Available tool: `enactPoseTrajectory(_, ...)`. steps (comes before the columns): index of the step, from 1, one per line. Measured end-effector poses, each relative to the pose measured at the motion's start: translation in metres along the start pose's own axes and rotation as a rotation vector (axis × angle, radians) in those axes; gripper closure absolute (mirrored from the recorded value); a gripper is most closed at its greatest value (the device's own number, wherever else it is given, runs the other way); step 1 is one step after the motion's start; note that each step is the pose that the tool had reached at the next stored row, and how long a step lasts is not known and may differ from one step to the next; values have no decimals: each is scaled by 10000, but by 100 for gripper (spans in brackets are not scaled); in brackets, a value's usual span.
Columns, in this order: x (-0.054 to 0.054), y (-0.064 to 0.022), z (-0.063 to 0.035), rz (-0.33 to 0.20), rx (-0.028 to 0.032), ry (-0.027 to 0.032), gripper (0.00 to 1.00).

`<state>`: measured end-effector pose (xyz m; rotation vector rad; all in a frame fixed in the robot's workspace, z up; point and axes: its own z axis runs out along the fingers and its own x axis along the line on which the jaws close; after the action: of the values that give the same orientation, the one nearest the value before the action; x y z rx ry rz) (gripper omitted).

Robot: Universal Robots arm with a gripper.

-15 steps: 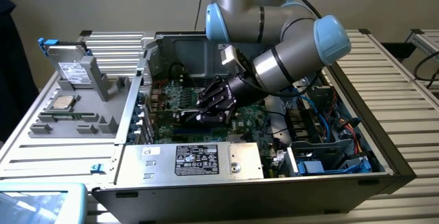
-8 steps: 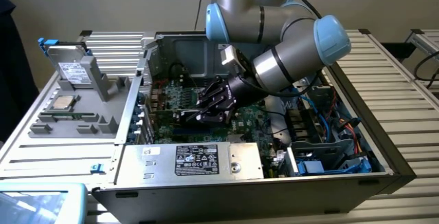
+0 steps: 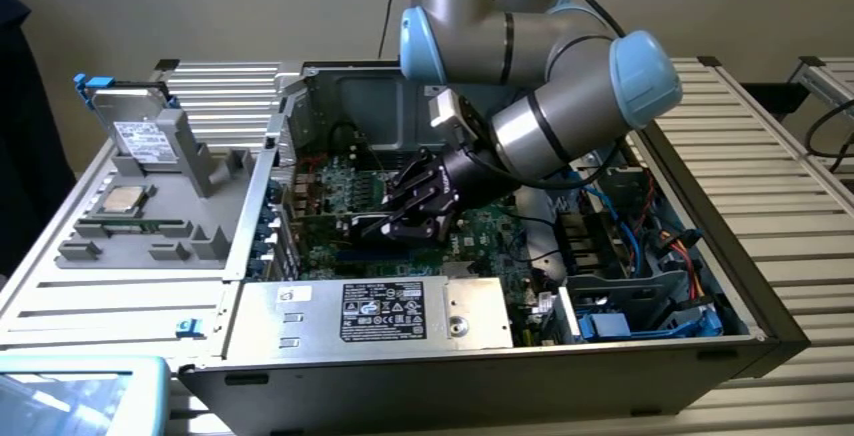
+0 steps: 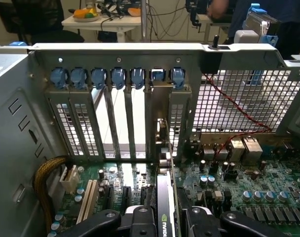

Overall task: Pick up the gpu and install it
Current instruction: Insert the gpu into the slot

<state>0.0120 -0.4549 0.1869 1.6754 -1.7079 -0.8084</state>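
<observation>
**One robot arm, one gpu, inside an open computer case**

One grey-and-blue robot arm [image 3: 561, 121] reaches down into a computer case [image 3: 467, 361] that lies on its side with the cover off. The gripper [image 3: 416, 211] sits low over the green motherboard [image 3: 494, 226], near the middle of the case. A silver power supply [image 3: 387, 311] with a black label fills the near corner. On the exterior view's left, beside the case, a grey tray [image 3: 80, 256] holds a hard drive and a small square chip.

From the wrist camera the gpu [image 4: 163, 202] appears edge-on — a thin card standing upright between the two black fingers [image 4: 197, 222]. The jaws are partly closed and press against both faces of the card, so the gripper has hold of it. A logo shows on the card's upper edge, close to the fingers.

The card's silver bracket [image 4: 163, 143] stands against the case's rear panel [image 4: 140, 48], in line with one of the slot openings and below a row of blue clips [image 4: 118, 77]. Several neighbouring slots are uncovered, and light shines through them. The card's lower edge is close to the motherboard — whether it is pushed fully into its socket cannot be told.
</observation>
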Motion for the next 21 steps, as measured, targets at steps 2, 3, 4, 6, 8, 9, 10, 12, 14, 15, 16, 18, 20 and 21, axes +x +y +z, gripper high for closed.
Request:
enactPoseTrajectory(2,0,-2,3,13,0,-16,72)
enactPoseTrajectory(3,2,-1,2,16,-1,-18,72)
enactPoseTrajectory(4,2,-1,2,17,-1,-20,72)
enactPoseTrajectory(6,5,2,0,18,-4,-21,72)
enactPoseTrajectory(8,7,9,-6,19,-16,-20,72)
enactPoseTrajectory(9,7,9,-6,19,-17,-20,72)
enactPoseTrajectory(10,7,9,-6,22,-17,-17,72)
enactPoseTrajectory(12,7,8,-5,38,-17,-4,72)
enactPoseTrajectory(14,7,8,-5,59,-17,14,72)
enactPoseTrajectory(15,7,8,-5,61,-18,16,72)
enactPoseTrajectory(16,7,8,-5,60,-19,15,72)
enactPoseTrajectory(18,7,8,-4,61,-20,15,72)
enactPoseTrajectory(20,6,9,-1,73,-19,24,72)
enactPoseTrajectory(21,7,10,0,78,-20,29,72)
